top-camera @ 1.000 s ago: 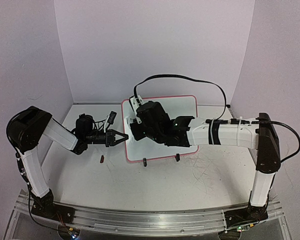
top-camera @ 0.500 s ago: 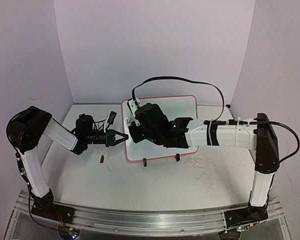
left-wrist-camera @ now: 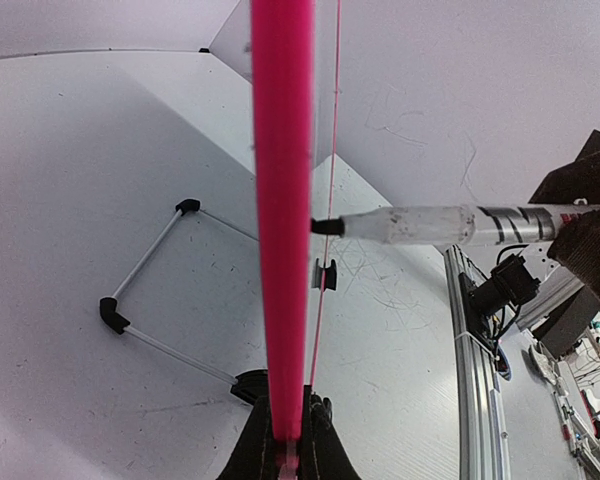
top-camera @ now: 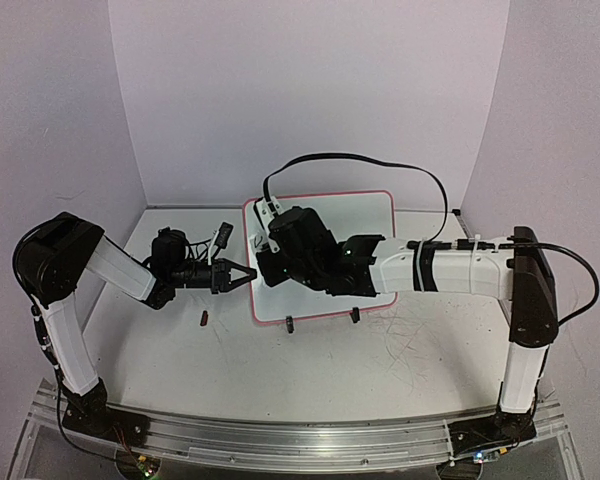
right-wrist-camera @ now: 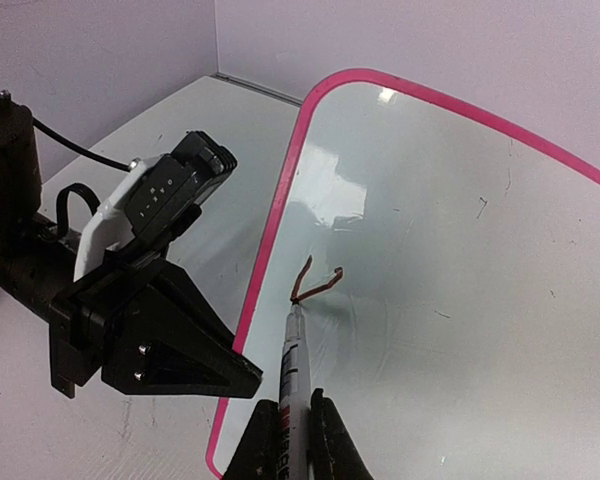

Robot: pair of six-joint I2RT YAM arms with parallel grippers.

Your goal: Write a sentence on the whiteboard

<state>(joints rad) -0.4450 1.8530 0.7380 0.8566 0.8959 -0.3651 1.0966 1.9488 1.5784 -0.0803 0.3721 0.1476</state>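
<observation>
Left arm (top-camera: 110,265): rises from its base at the near left, folds sharply at the elbow, and the forearm runs rightward, about level. Left tool (top-camera: 242,274) points right, with its jaws pinched tight on the left rim of the whiteboard (left-wrist-camera: 280,200).

Right arm (top-camera: 450,268): upright from its base at the near right, bent at the elbow, and the forearm is stretched leftward, about level. Right tool (top-camera: 267,240) sits at the far-left end of the reach, facing the board. Its jaws are clamped on a marker (right-wrist-camera: 292,350).
</observation>
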